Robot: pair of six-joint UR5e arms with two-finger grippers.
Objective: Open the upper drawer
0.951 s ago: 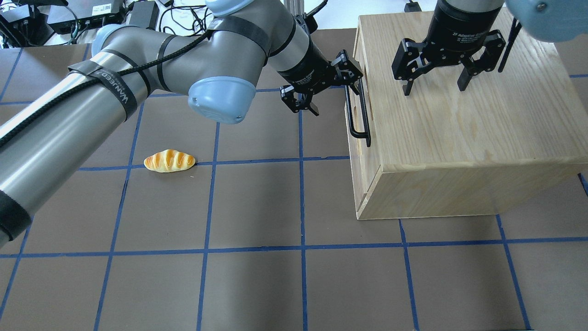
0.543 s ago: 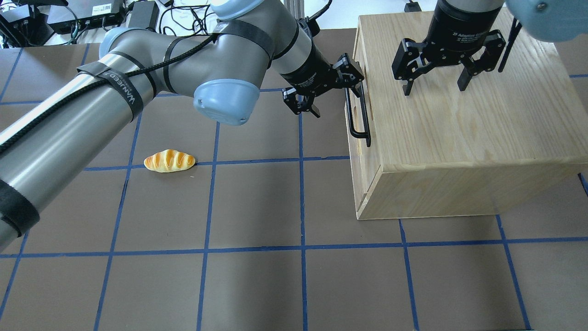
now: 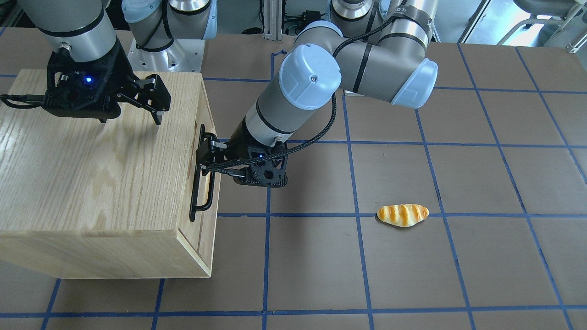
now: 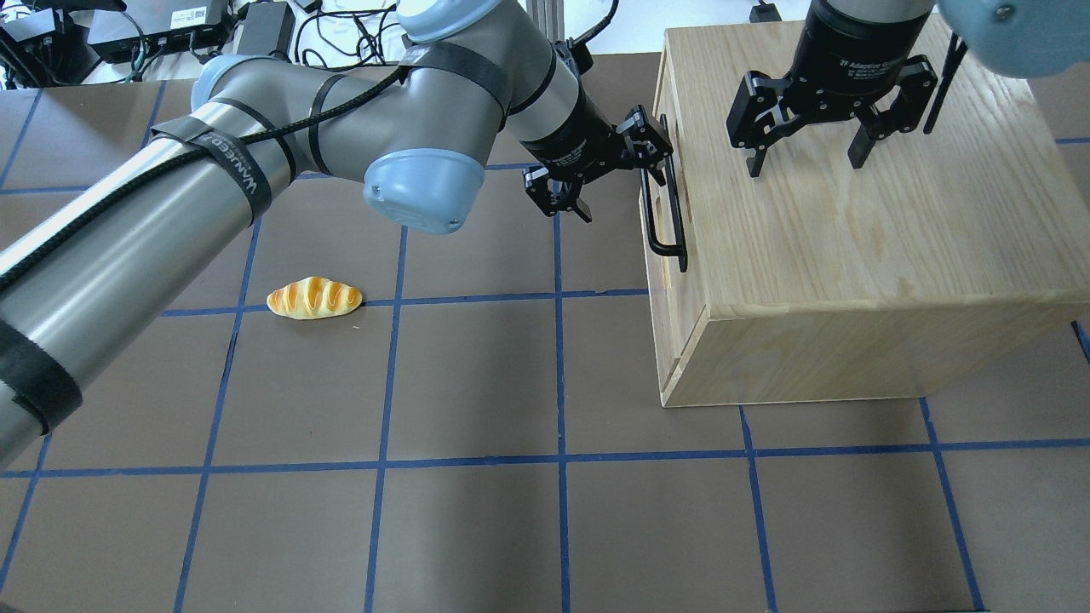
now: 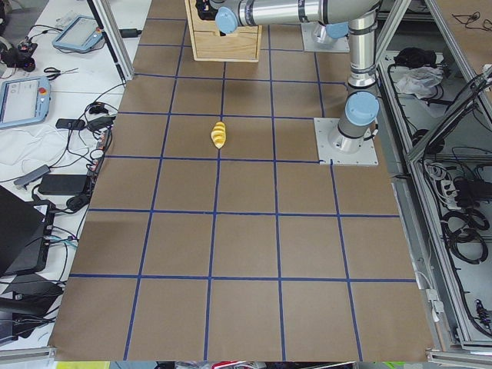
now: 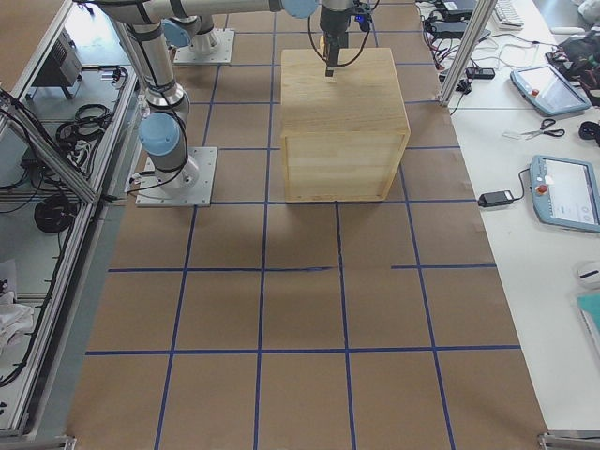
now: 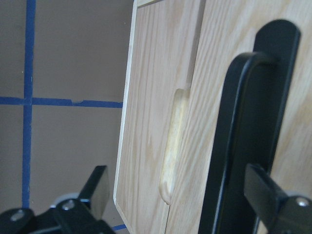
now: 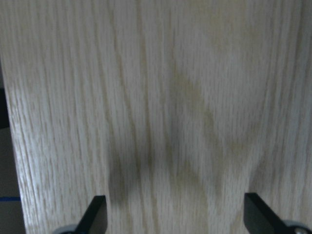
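The upper drawer (image 4: 654, 223) is shut in the oak cabinet (image 4: 851, 238); its front panel faces the table's middle. Its black bar handle (image 4: 665, 213) also shows in the front view (image 3: 204, 185) and in the left wrist view (image 7: 234, 146). My left gripper (image 4: 624, 192) is open at the handle's far end. In the left wrist view (image 7: 183, 195) the bar runs between the two fingers, close to the right finger (image 7: 268, 195). My right gripper (image 4: 806, 162) is open and empty, pointing down just over the cabinet's top (image 8: 156, 97).
A toy bread roll (image 4: 314, 298) lies on the brown mat left of the cabinet, also in the front view (image 3: 402, 214). The lower front panel (image 7: 151, 97) with a cut-out finger pull sits under the upper drawer. Cables and boxes lie beyond the table's far edge (image 4: 170, 25).
My left arm has moved down slightly, with the open gripper still at the handle's far end. The right gripper, the drawer and the bread roll have not moved.
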